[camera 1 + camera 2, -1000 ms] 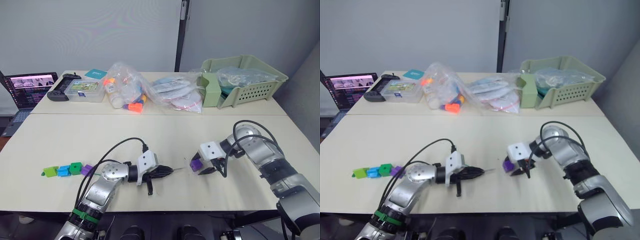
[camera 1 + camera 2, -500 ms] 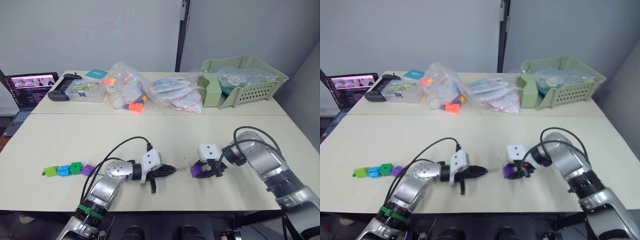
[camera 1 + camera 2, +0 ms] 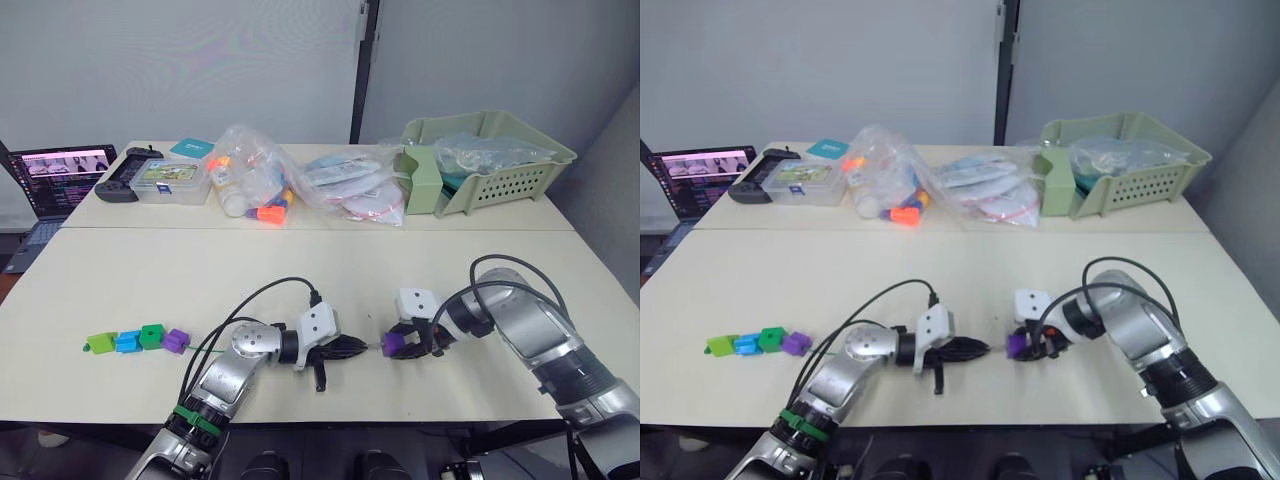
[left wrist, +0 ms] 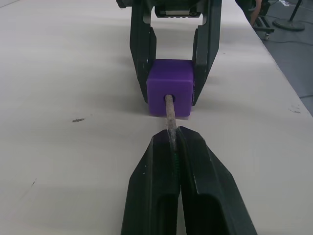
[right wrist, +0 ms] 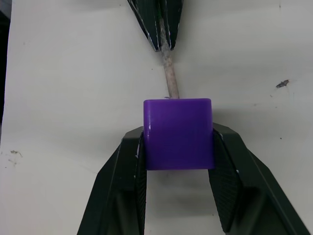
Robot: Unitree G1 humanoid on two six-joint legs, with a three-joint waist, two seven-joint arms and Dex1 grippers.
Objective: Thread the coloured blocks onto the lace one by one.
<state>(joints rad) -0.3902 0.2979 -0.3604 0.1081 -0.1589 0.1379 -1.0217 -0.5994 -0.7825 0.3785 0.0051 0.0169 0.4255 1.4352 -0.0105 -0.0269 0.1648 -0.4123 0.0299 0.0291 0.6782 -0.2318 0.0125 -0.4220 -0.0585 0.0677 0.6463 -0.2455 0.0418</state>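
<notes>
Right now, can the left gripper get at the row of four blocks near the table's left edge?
Probably not yet. The left gripper is shut on the lace tip, which sits in the purple block held by the right gripper. The table towards the row looks free.

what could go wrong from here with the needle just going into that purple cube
The stiff grey needle tip has only just entered the small purple plastic cube; a slight tilt of the left claw could jam or bend it. The right claw pinches only the cube's sides, so pushing might twist it loose. The thin green string trailing back could tug the four threaded cubes.
</notes>
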